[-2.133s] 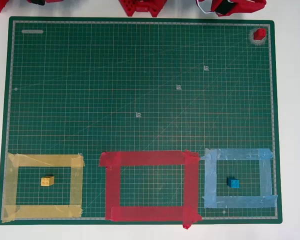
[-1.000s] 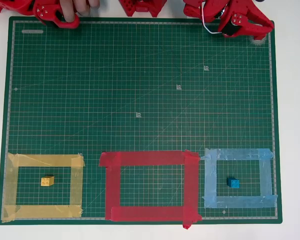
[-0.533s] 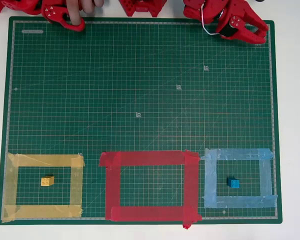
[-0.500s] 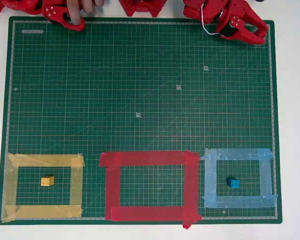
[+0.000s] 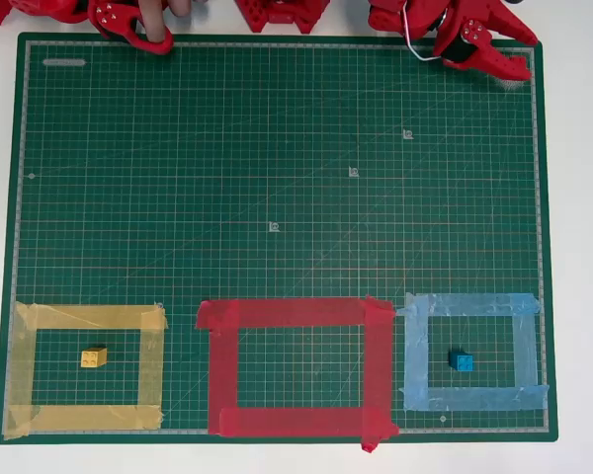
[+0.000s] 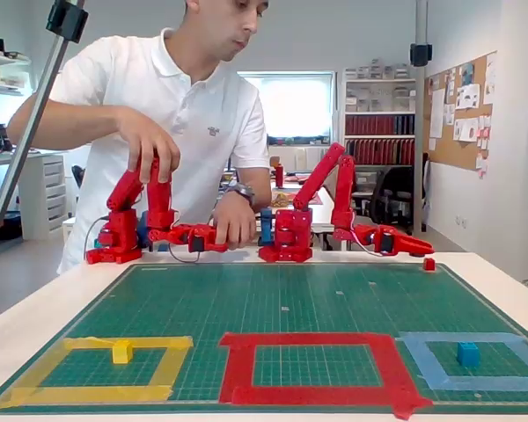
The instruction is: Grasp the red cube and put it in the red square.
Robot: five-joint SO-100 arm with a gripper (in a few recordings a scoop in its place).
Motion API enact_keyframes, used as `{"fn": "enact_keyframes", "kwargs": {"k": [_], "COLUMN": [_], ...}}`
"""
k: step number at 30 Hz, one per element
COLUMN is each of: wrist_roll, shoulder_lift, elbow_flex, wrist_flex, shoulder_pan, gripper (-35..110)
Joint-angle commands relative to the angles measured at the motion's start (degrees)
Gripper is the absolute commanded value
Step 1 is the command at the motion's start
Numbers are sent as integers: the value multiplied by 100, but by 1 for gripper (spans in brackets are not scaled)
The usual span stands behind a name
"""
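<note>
Change: against the overhead view of two seconds back, the red arm (image 5: 455,25) has come out over the mat's top right corner, and the red cube, then plain in that corner, is hidden there under the tool.
Shift: since half a second ago the tool has drawn a little toward the mat's top edge, its tips pointing right.
Tool: tool (image 6: 414,244) low above the mat at the far right corner in the fixed view; whether its fingers are spread or closed I cannot tell.
Red cube: red cube (image 6: 429,264) on the mat just right of the tool's tip in the fixed view, not held; touching or apart is too fine to tell.
Red square: red square (image 5: 298,313) at the middle of the mat's near edge, green mat inside, well apart from the red cube.
Other frames: yellow tape frame (image 5: 87,317) with yellow cube (image 5: 93,357) inside it; light-blue tape frame (image 5: 471,304) with blue cube (image 5: 462,361) inside it; unmoved.
Surface: green cutting mat (image 5: 277,178) with a printed grid, on a pale table (image 5: 578,247).
Room: a person (image 6: 180,105) in a white polo shirt behind the table; shelves (image 6: 378,114) and a cork pinboard (image 6: 465,105) behind, a bright window (image 6: 290,105) at the back.
</note>
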Motion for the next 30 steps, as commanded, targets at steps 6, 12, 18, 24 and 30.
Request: {"fn": "enact_keyframes", "kwargs": {"k": [6,12,18,24,30], "wrist_roll": [844,844,844,835,835], "shoulder_lift": [-123,-220,-343,-431,-510], "elbow_flex": [-264,-316,-422,-475,-501], "wrist_flex": [-97,-97,-97,-97,-97], "shoulder_pan": [-255,-237,-237,-237,-246], "gripper": [23,23,23,23,23]}}
